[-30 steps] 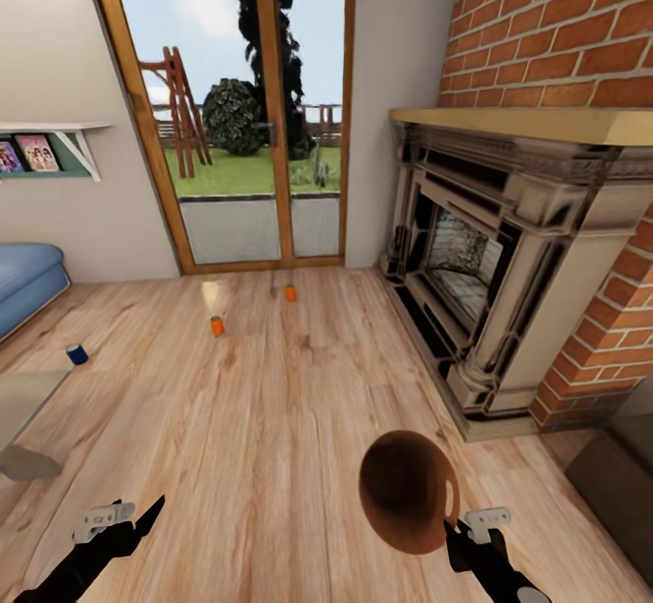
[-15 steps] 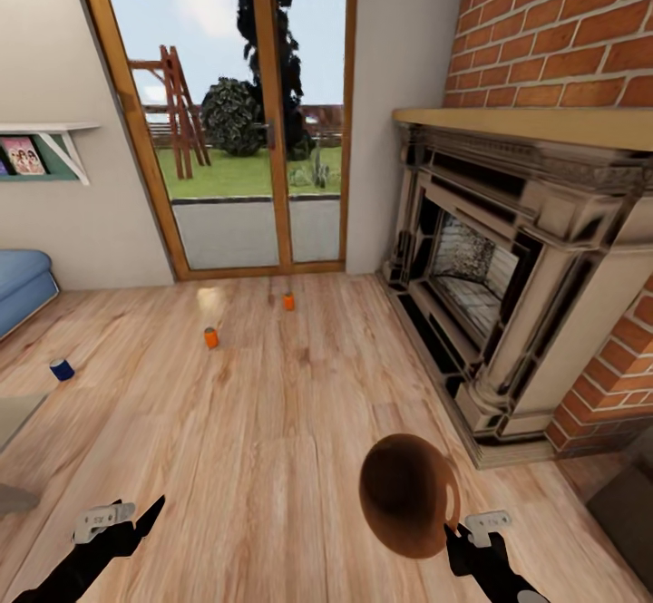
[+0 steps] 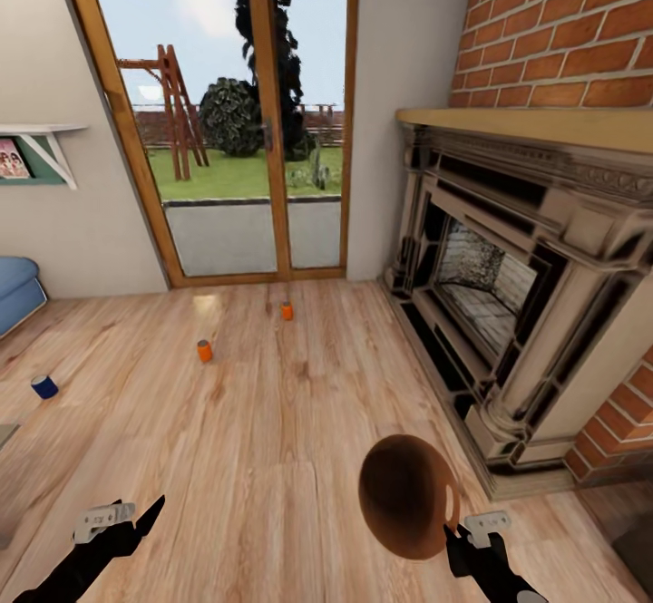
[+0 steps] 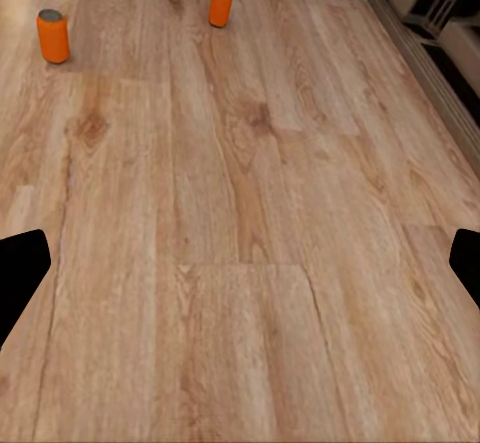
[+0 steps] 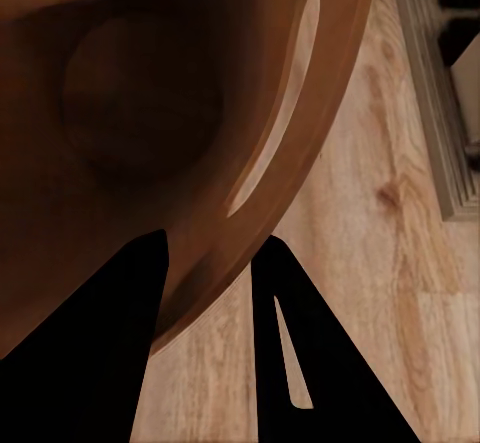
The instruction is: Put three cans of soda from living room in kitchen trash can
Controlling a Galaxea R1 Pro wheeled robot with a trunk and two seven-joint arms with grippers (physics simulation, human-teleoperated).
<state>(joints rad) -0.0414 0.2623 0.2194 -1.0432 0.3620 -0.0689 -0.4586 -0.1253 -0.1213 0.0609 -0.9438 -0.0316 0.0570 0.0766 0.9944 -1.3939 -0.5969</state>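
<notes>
The right end effector point(image 3: 451, 530) is gripping the bin point(image 3: 406, 494) by its rim, one finger inside the wall and one outside, carrying it low at the right with its dark inside facing the head camera. The left end effector point(image 3: 127, 520) is hanging released over bare floor point(image 3: 272, 440), its fingers point(image 4: 22, 263) spread wide apart. Three cans are standing upright on the floor ahead: a blue can point(image 3: 43, 386) far left near the sofa point(image 3: 16, 287), an orange can point(image 3: 204, 350), and a second orange can point(image 3: 287, 311) nearer the glass doors point(image 3: 245, 131). A fireplace point(image 3: 508, 295) is standing at the right.
</notes>
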